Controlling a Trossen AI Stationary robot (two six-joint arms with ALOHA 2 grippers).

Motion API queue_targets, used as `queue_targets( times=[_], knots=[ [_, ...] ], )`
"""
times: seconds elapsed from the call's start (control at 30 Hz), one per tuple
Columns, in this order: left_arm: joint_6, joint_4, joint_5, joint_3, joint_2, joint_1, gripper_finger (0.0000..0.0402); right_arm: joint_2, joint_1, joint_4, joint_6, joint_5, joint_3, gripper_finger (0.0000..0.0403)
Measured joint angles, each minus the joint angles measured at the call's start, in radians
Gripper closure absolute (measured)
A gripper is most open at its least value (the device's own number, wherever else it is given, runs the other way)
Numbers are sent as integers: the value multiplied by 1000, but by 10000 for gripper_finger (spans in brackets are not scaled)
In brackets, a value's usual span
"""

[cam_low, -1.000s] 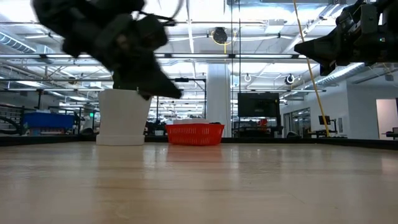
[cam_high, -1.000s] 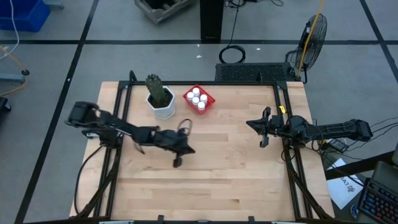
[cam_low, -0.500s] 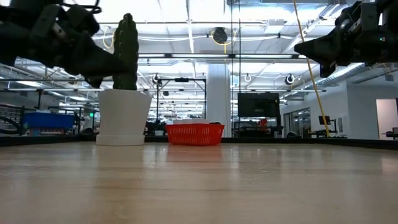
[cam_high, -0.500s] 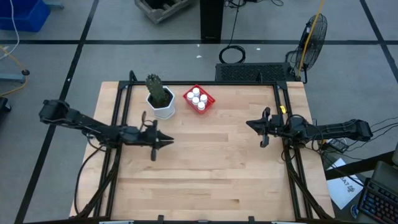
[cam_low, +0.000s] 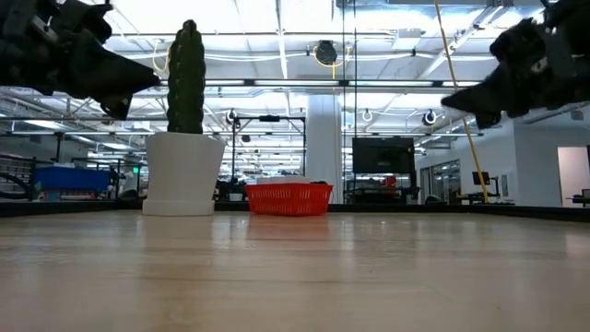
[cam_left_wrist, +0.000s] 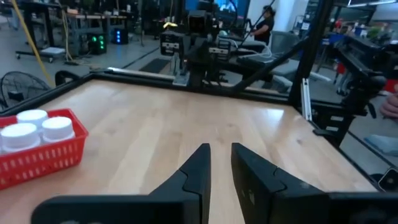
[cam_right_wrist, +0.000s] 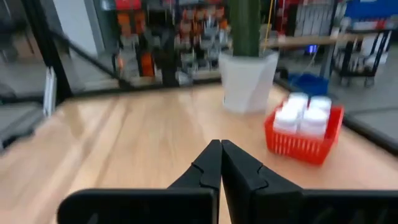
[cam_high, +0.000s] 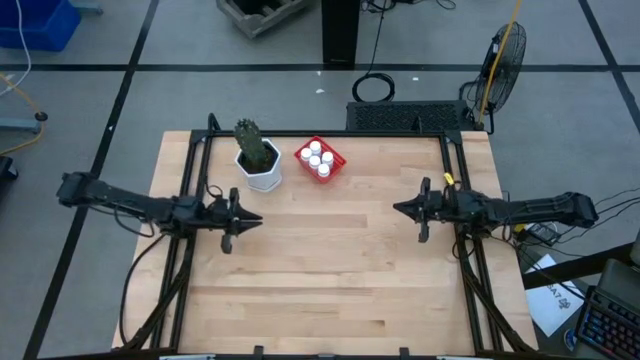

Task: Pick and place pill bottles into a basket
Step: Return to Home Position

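High view: all five bottles [cam_high: 318, 157] stand upright, packed together in the basket [cam_high: 340, 163], which sits near the table's [cam_high: 340, 270] far edge, just beside the cactus pot [cam_high: 263, 176]. I see no bottle loose on the wood, so the placing looks done.

The left gripper [cam_high: 248, 216] hangs above the table's left side, well apart from the basket and pointing toward the middle. In the left wrist view its fingers [cam_left_wrist: 198, 171] are a narrow gap apart with bare wood showing between them, and they hold nothing. The right gripper [cam_high: 402, 208] hangs over the right side, facing the left one. In the right wrist view its fingers [cam_right_wrist: 208, 163] meet at the tips, also empty. Both sit clear of the basket and pot. In the low view they ride high above the surface.

If a bottle had to be taken out again, I judge it would be light, stiff plastic with a smooth and rather slippery wall. It should not crush under a firm pinch, but it could squirt out or tip over. The caps are the only parts standing free above the mesh, so the best hold is from straight above. Take an outer bottle first, pinching across the cap or just under it. The tight packing leaves little room for a finger between neighbours, and the light basket may drag along.
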Motion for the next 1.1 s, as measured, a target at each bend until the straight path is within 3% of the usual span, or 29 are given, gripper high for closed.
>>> queue_targets(
  times=[0.53,1.1],
  knots=[
    [22,-498,-9,0,-525,2,334,-288,0,-203,-8,1,6,399],
    [-2,-510,-36,1,-522,2,334,-303,-3,-173,-50,28,-37,399]
  ],
)
